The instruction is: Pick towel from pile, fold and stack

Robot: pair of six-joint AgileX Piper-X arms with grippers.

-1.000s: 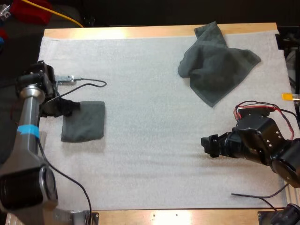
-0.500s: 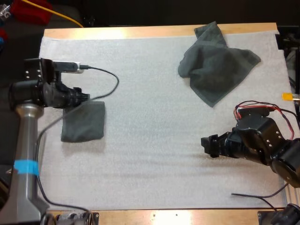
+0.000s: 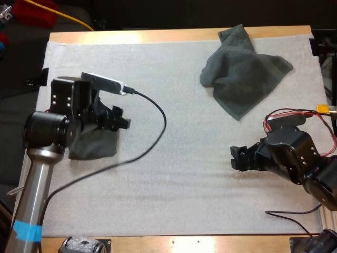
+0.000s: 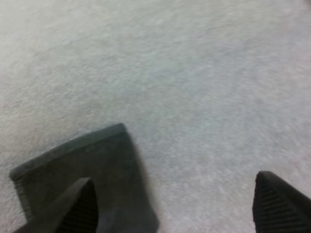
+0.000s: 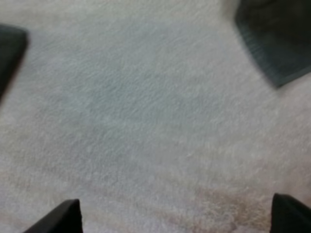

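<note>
A folded dark grey-green towel [image 3: 93, 143] lies flat at the left of the white mat [image 3: 174, 132]. My left gripper [image 3: 120, 120] hovers over its far right corner, open. In the left wrist view one of its fingers [image 4: 77, 209] is above the folded towel [image 4: 92, 174] and the other is over bare mat, nothing between them. A crumpled towel [image 3: 243, 74] lies spread at the far right of the mat. My right gripper [image 3: 238, 158] is nearer than that towel, open over bare mat. A corner of the crumpled towel [image 5: 277, 41] shows beyond my right gripper [image 5: 175, 216].
A black cable [image 3: 152, 137] loops from my left arm across the mat, right of the folded towel. The mat's middle is bare. The wooden table edge [image 3: 158, 36] runs along the far side.
My left arm has swung rightward, carrying its gripper from the folded towel's left edge to over its far right corner. The right gripper shifted slightly. Both towels lie unchanged.
</note>
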